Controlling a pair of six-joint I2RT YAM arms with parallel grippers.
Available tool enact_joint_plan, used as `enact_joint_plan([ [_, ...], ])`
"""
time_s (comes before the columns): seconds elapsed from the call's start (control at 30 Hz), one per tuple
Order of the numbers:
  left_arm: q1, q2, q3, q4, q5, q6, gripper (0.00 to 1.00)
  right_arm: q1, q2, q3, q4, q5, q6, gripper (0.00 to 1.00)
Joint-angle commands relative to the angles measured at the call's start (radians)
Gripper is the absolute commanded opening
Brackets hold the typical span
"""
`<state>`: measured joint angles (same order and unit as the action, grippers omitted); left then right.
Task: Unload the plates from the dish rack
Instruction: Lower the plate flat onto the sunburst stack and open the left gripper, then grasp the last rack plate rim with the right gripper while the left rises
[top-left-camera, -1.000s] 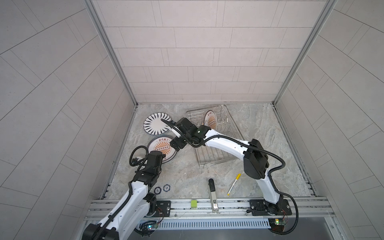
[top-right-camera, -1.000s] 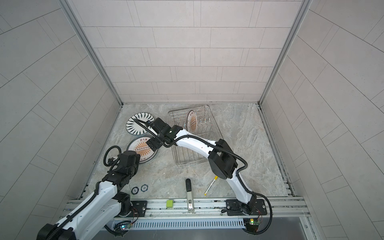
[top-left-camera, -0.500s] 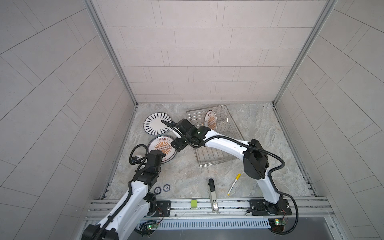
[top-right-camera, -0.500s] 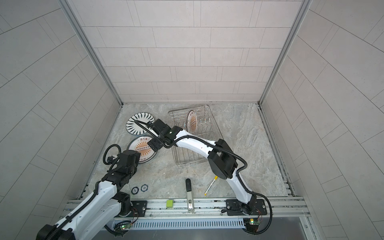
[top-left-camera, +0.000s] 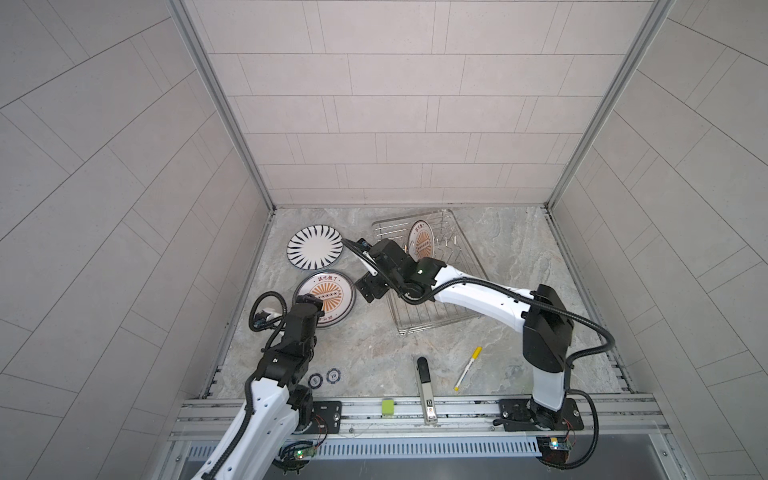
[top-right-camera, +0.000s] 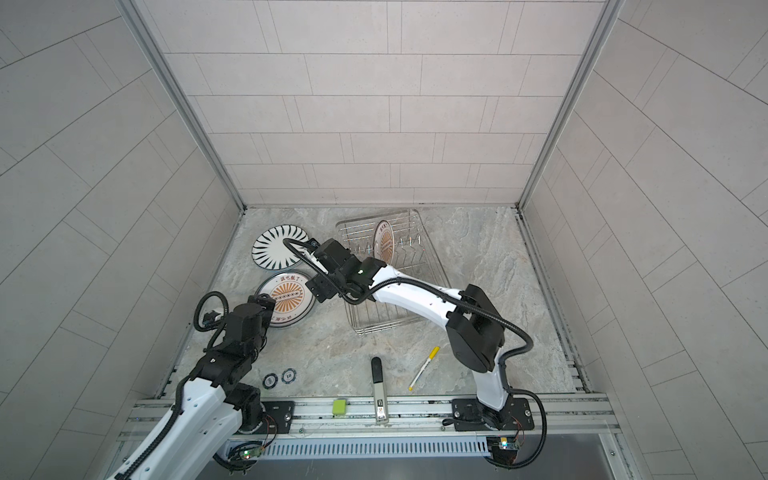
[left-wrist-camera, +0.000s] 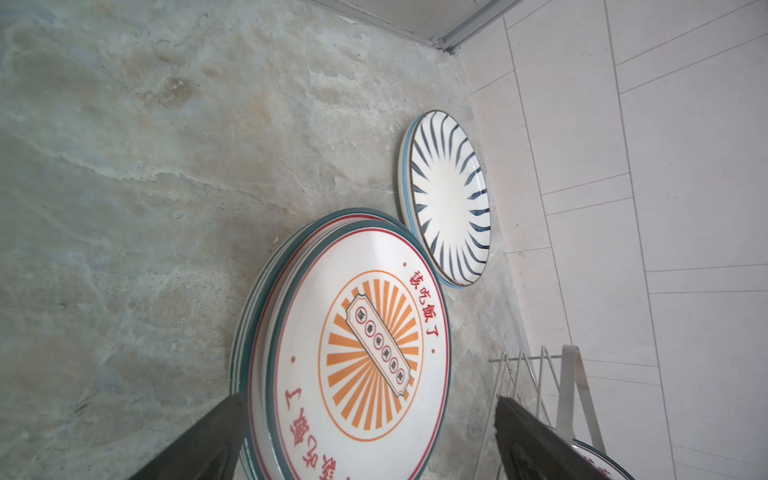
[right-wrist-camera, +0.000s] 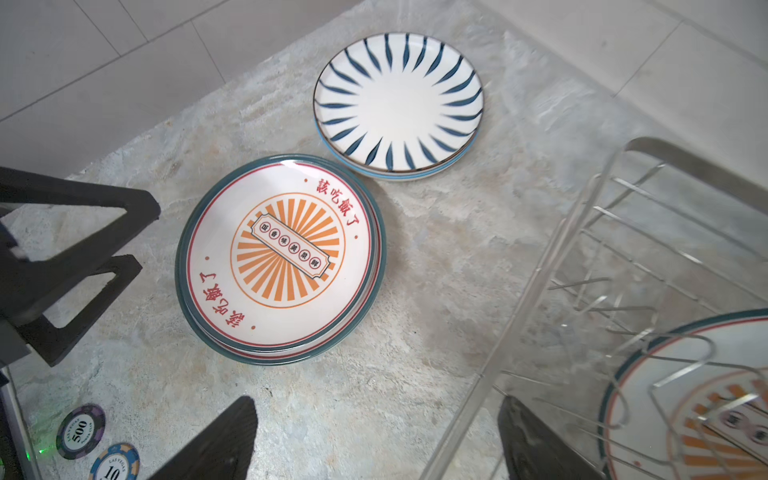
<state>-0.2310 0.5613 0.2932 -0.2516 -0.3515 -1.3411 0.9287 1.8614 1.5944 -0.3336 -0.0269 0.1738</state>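
- Since a second ago the left pincer (left-wrist-camera: 370, 405) has spread wide; its jaws now straddle the sunburst stack (right-wrist-camera: 282, 257), probably after setting a plate down there.
- One sunburst plate (top-left-camera: 422, 245) stands upright between the prongs of the dish rack (top-left-camera: 415, 322), not yet unloaded.
- Just beside the stack, the striped plates (right-wrist-camera: 399, 102) lie piled on the tabletop (top-left-camera: 365, 345).
- Between stack and rack, the right pincer (right-wrist-camera: 376, 403) hangs wide and empty, seemingly ready for that last plate.
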Motion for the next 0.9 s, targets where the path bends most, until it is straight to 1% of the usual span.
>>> enact_joint_plan([
  [0.0, -0.008, 0.002, 0.010, 0.169, 0.064, 0.141, 1.00, 0.003, -0.110, -0.091, 0.109, 0.080, 0.021, 0.93],
  [0.07, -0.045, 0.039, 0.037, 0.206, 0.092, 0.206, 1.00, -0.004, -0.175, -0.165, 0.160, 0.101, 0.031, 0.94],
  [0.17, -0.135, 0.107, 0.067, 0.286, 0.088, 0.304, 1.00, -0.024, -0.261, -0.258, 0.217, 0.138, 0.059, 0.95],
  [0.3, -0.258, 0.198, 0.098, 0.414, 0.073, 0.408, 1.00, -0.063, -0.346, -0.338, 0.242, 0.169, 0.083, 0.96],
  [0.43, -0.364, 0.256, 0.111, 0.532, 0.067, 0.586, 1.00, -0.135, -0.416, -0.422, 0.284, 0.184, 0.144, 0.97],
  [0.47, -0.378, 0.259, 0.105, 0.567, 0.067, 0.610, 1.00, -0.154, -0.431, -0.437, 0.294, 0.184, 0.159, 0.98],
  [0.5, -0.386, 0.261, 0.099, 0.601, 0.084, 0.662, 1.00, -0.174, -0.449, -0.460, 0.309, 0.186, 0.171, 0.98],
  [0.57, -0.386, 0.264, 0.079, 0.685, 0.165, 0.720, 1.00, -0.205, -0.475, -0.502, 0.335, 0.200, 0.194, 0.99],
  [0.63, -0.388, 0.276, 0.044, 0.821, 0.273, 0.769, 1.00, -0.232, -0.493, -0.531, 0.345, 0.243, 0.223, 1.00],
  [0.67, -0.389, 0.286, 0.043, 0.851, 0.308, 0.781, 1.00, -0.244, -0.500, -0.543, 0.352, 0.253, 0.236, 0.99],
  [0.7, -0.394, 0.300, 0.057, 0.854, 0.335, 0.801, 1.00, -0.257, -0.504, -0.557, 0.364, 0.262, 0.252, 1.00],
  [0.77, -0.404, 0.333, 0.093, 0.826, 0.352, 0.827, 1.00, -0.269, -0.505, -0.575, 0.383, 0.282, 0.262, 1.00],
  [0.87, -0.406, 0.404, 0.121, 0.866, 0.397, 0.830, 1.00, -0.286, -0.480, -0.561, 0.373, 0.291, 0.260, 1.00],
])
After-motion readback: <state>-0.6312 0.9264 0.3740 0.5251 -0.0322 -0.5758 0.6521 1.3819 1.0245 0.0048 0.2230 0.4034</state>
